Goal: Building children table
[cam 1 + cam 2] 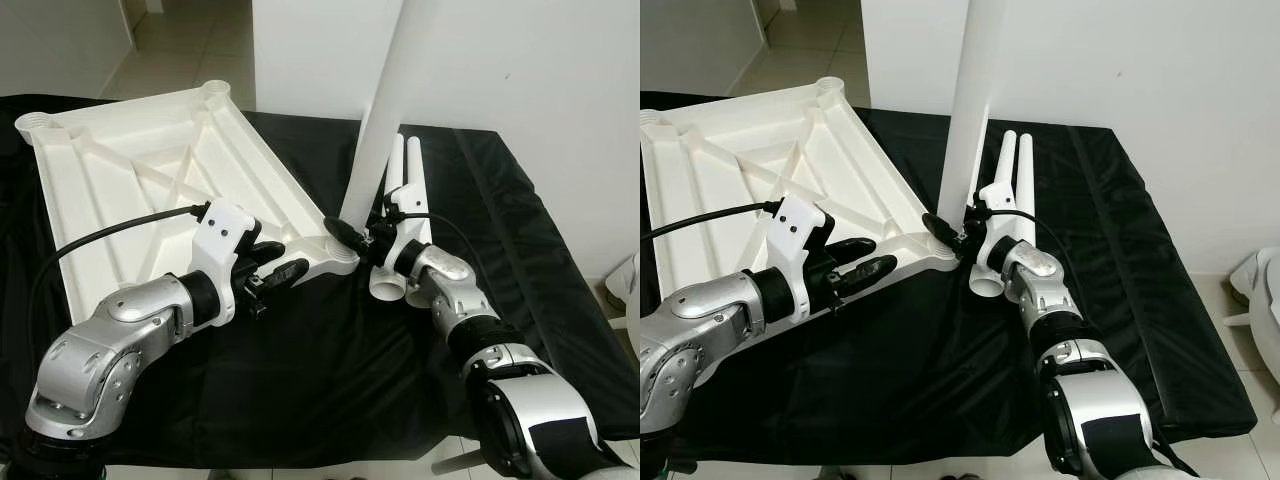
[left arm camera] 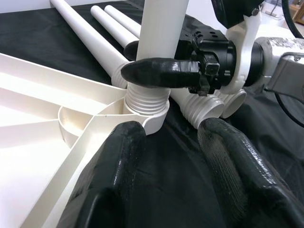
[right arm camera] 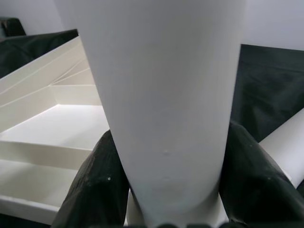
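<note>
Black fingers (image 3: 97, 190) of the right gripper (image 1: 352, 236) pinch a long white plastic tube leg (image 1: 378, 110) from both sides near its lower end. That leg stands upright in the centre of the left eye view, its ribbed threaded end seated in the round corner socket (image 2: 147, 116) of an upturned white ribbed plastic tabletop (image 1: 150, 180). The left gripper (image 1: 275, 265) sits at the lower left of centre with its fingers (image 2: 109, 180) spread apart, one lying over the tabletop's edge just beside that socket, the other over the black cloth (image 1: 330, 370). Three more white tube legs (image 1: 405, 180) lie on the cloth, just beyond the right gripper. The tabletop fills the upper left of the frame, lying on the cloth-covered table.
</note>
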{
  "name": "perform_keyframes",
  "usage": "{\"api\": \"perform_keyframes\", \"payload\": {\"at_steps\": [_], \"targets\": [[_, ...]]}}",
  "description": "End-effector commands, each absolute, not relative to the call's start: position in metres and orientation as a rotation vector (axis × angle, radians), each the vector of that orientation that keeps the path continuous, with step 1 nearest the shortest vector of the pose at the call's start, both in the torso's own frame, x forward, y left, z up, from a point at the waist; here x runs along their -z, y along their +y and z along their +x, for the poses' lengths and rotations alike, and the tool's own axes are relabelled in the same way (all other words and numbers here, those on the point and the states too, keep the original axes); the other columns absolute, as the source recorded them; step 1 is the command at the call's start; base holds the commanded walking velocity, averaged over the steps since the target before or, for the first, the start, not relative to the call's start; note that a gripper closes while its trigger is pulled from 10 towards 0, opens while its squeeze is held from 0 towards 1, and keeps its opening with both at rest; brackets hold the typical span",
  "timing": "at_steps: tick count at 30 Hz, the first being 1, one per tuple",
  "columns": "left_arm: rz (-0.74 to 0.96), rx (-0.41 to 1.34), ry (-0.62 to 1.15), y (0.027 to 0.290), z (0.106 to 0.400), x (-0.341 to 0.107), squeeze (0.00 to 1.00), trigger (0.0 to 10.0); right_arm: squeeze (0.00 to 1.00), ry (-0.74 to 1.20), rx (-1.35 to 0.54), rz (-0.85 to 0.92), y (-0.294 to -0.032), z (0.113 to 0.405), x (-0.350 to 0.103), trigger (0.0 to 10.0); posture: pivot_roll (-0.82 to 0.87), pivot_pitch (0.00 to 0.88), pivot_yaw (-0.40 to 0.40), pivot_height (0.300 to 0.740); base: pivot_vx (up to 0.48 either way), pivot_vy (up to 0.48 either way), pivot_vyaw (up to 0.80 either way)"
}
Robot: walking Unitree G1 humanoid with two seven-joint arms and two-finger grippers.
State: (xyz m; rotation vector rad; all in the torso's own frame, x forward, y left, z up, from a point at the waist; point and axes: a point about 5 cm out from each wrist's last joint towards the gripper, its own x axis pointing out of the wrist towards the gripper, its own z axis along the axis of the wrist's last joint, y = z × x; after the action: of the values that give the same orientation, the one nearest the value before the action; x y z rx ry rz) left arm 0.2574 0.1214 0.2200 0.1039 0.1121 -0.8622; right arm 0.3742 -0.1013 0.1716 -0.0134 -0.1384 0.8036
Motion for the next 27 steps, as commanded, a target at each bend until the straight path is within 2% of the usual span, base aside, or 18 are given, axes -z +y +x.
{"api": "perform_keyframes", "payload": {"at_steps": [1, 8, 10, 15, 22, 27], "targets": [[0.108, 0.870, 0.105, 0.117, 0.255, -0.221, 0.00, 10.0, 0.00, -0.101, -0.796, 0.019, -0.095, 0.369, -0.162, 10.0, 0.04, 0.112, -0.077, 0.740, 0.000, 0.000, 0.00], [0.105, 0.879, 0.107, 0.116, 0.255, -0.220, 0.00, 10.0, 0.00, -0.123, -0.684, 0.042, -0.091, 0.366, -0.164, 10.0, 0.03, 0.110, -0.080, 0.740, 0.000, 0.000, 0.00], [0.106, 0.881, 0.107, 0.116, 0.256, -0.220, 0.00, 10.0, 0.00, -0.136, -0.568, 0.071, -0.091, 0.363, -0.165, 10.0, 0.03, 0.108, -0.078, 0.740, 0.000, 0.000, 0.00], [0.107, 0.885, 0.110, 0.116, 0.255, -0.220, 0.00, 10.0, 0.00, -0.147, -0.466, 0.089, -0.092, 0.362, -0.166, 10.0, 0.03, 0.106, -0.076, 0.740, 0.000, 0.000, 0.00], [0.108, 0.895, 0.118, 0.116, 0.255, -0.219, 0.00, 10.0, 0.00, -0.167, -0.138, 0.065, -0.089, 0.349, -0.167, 10.0, 0.03, 0.107, -0.074, 0.740, 0.000, 0.000, 0.00], [0.107, 0.896, 0.118, 0.116, 0.254, -0.219, 0.00, 10.0, 0.00, -0.133, -0.095, 0.092, -0.081, 0.345, -0.164, 10.0, 0.04, 0.103, -0.077, 0.740, 0.000, 0.000, 0.00]]}}
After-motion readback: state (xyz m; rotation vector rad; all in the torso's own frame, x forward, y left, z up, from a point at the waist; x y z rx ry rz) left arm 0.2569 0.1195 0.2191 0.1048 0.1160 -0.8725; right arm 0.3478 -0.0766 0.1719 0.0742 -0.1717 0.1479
